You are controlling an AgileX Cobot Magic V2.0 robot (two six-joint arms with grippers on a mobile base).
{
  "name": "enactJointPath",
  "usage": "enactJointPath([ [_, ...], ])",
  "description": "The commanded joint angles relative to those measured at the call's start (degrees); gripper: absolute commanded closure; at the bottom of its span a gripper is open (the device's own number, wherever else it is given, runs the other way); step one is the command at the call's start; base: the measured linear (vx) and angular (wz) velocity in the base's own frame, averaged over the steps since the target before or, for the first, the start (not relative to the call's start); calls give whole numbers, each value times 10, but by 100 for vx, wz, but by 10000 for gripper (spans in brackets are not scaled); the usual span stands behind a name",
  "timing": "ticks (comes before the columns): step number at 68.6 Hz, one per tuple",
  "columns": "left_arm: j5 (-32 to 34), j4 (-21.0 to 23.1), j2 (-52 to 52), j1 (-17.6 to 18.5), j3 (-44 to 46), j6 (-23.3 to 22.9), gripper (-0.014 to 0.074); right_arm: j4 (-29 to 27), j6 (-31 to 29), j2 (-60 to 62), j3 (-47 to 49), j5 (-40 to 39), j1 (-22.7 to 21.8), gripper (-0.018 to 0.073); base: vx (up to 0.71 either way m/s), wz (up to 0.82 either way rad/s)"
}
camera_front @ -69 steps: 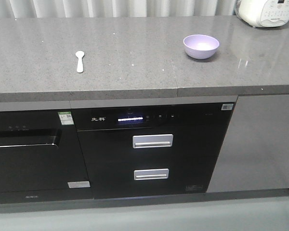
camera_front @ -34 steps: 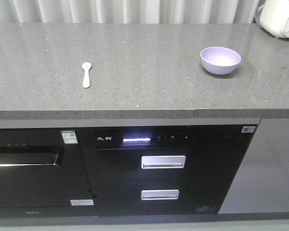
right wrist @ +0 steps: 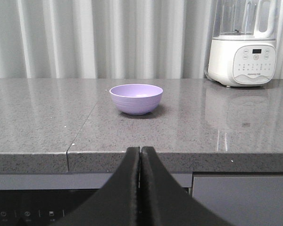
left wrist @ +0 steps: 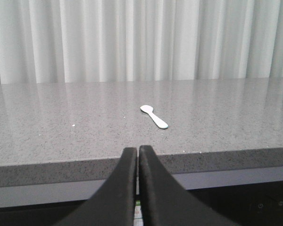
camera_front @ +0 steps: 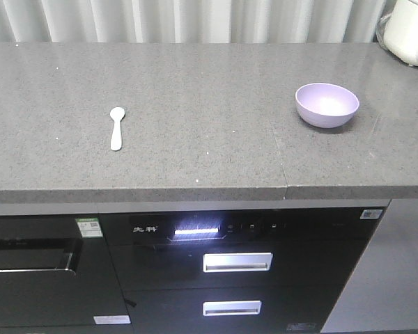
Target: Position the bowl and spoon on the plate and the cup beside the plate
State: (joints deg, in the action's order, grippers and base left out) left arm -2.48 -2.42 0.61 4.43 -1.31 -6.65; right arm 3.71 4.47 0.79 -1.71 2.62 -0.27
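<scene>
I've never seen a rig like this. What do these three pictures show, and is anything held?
It is a two-armed robot facing a kitchen counter. The front view looks down on it from above; the other two cameras sit on the wrists. The black wedge in each is a gripper: left gripper, right gripper, both shut and holding nothing. On the counter lie a pale spoon and a purple bowl, well apart, with a white appliance at the right. No plate or cup shows.
</scene>
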Motion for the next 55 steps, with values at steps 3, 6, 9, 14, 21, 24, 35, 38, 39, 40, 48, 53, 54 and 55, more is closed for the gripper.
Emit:
enactJointPath([
  [3, 43, 3, 8, 3, 10, -4, 603, 4, -1, 4, -4, -41, 0, 566, 15, -1],
  [6, 43, 3, 8, 3, 10, -4, 603, 4, -1, 4, -4, -41, 0, 566, 16, -1],
  [9, 43, 3, 8, 3, 10, -4, 603, 4, -1, 4, -4, -41, 0, 566, 16, -1],
  [14, 43, 3, 8, 3, 10, -4, 603, 4, -1, 4, -4, -41, 0, 566, 16, 0],
  [21, 43, 3, 8, 3, 10, -4, 603, 4, -1, 4, -4, -41, 0, 566, 16, 2],
  [24, 43, 3, 8, 3, 10, -4, 603, 4, -1, 4, -4, -42, 0, 566, 16, 3],
  [35, 43, 3, 8, 3, 10, -4, 603, 4, -1, 4, -4, -41, 0, 566, 16, 5],
  [38, 43, 3, 8, 3, 10, -4, 603, 4, -1, 4, -4, -41, 0, 566, 16, 4],
  [39, 43, 3, 8, 3, 10, -4, 603, 4, -1, 4, -4, -41, 0, 566, 16, 4],
  [40, 43, 3, 8, 3, 10, -4, 603, 4, -1, 4, -4, -41, 0, 566, 16, 5],
  [48, 43, 3, 8, 3, 10, -4, 603, 4, -1, 4, -4, -41, 0, 566, 16, 4],
  [53, 43, 3, 8, 3, 10, -4, 603, 4, -1, 4, -4, -41, 0, 566, 15, 5],
  [54, 43, 3, 8, 3, 10, -4, 603, 4, -1, 4, -4, -41, 0, 566, 14, 5],
  [55, 43, 3, 8, 3, 10, -4, 603, 4, -1, 4, -4, -41, 0, 566, 14, 6],
])
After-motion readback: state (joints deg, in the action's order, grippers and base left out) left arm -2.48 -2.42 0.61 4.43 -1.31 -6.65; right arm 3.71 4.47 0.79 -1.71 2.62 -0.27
